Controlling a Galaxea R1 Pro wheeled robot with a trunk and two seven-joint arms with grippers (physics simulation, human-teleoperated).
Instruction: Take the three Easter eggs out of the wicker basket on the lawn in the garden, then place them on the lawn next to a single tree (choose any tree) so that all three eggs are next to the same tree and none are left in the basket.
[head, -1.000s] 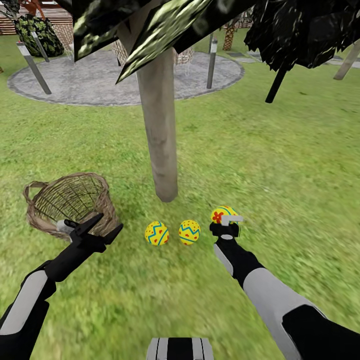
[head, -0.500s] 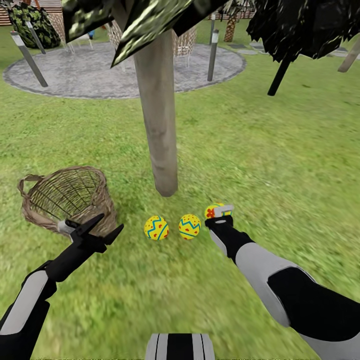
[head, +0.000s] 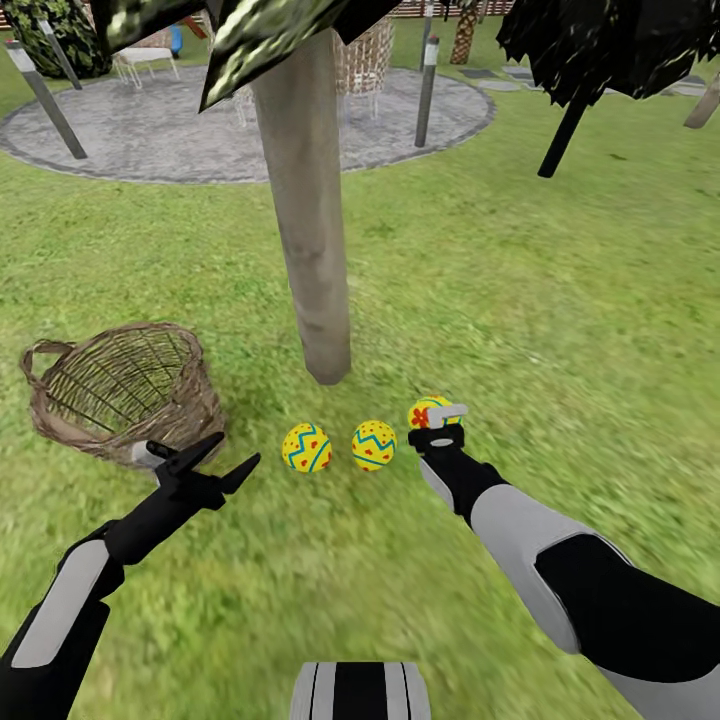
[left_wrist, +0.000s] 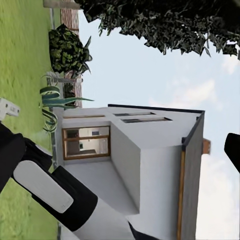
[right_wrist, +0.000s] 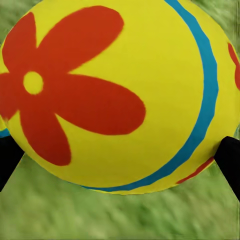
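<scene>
Two Easter eggs (head: 306, 447) (head: 374, 444) lie side by side on the lawn (head: 560, 300), just in front of the tree (head: 305, 220) with its pale trunk. The third egg (head: 425, 408) (right_wrist: 115, 95), showing a red flower, sits low over the grass to their right, with my right gripper (head: 440, 424) shut on it; a dark fingertip (right_wrist: 230, 160) shows at each side of it. The wicker basket (head: 120, 390) stands left of the trunk, and I see no egg in it. My left gripper (head: 215, 460) hangs open at the basket's near right side, holding nothing.
A grey circular paved patch (head: 200, 140) with posts (head: 427, 90) and chairs lies beyond the tree. A thin dark-trunked black tree (head: 565, 130) stands at the back right. A white house (left_wrist: 140, 160) and my right arm (left_wrist: 45, 190) show in the left wrist view.
The head camera has tilted, shifting the whole scene. My left gripper has drawn slightly away from the basket. The right gripper still holds the third egg, now a little closer to the other two.
</scene>
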